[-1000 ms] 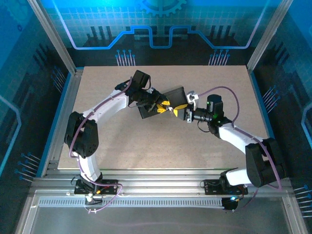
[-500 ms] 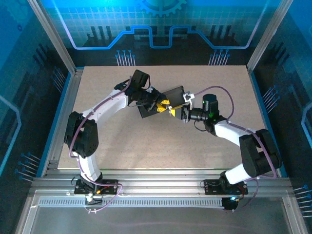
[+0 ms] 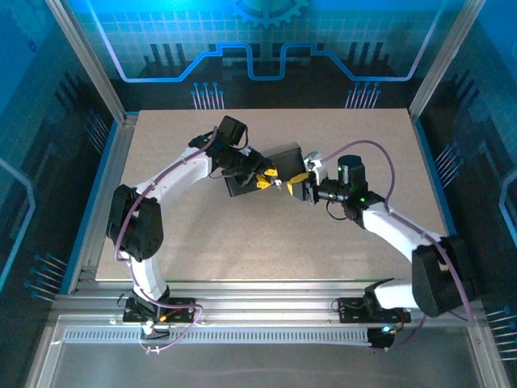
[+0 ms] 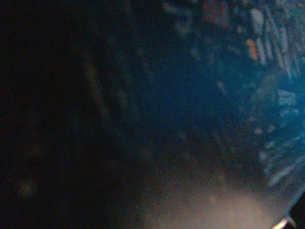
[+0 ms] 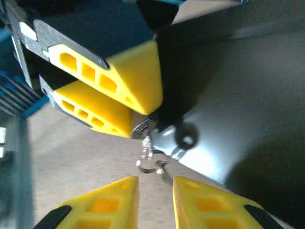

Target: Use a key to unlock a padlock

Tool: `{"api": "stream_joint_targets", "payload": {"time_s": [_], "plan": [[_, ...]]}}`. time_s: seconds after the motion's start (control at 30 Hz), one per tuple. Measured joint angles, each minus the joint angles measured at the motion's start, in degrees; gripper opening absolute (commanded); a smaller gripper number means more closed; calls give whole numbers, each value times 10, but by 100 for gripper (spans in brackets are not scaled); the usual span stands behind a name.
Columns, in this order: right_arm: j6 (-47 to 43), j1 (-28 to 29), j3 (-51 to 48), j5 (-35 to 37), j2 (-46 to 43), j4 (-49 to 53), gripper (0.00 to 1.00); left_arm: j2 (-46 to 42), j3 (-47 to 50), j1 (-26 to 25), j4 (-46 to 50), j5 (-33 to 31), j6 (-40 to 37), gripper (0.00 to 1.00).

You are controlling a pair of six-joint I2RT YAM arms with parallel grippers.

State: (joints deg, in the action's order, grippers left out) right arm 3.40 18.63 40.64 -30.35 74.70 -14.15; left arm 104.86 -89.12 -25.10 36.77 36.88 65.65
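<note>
Right tool [image 5: 155,181], parted yellow plastic wedges, is just short of the thin silvery key [image 5: 164,175].

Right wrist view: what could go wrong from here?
1. The key dangles loose on a ring below the left gripper, whose fingers pinch a small silvery piece; it may swing aside as the right gripper closes, so the pads miss.
2. The dark box lies close behind; pushing forward could bump it.
</note>
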Motion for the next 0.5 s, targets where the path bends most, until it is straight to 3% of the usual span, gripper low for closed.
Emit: {"api": "stream_joint_targets", "payload": {"time_s": [0.17,0.5], "plan": [[-137,36,-71,94,-25,-83,29,18,-47,3,76,-11,-16,0],[-360,156,-80,277,33,-236,28,51,-120,3,183,-30,-58,0]]}}
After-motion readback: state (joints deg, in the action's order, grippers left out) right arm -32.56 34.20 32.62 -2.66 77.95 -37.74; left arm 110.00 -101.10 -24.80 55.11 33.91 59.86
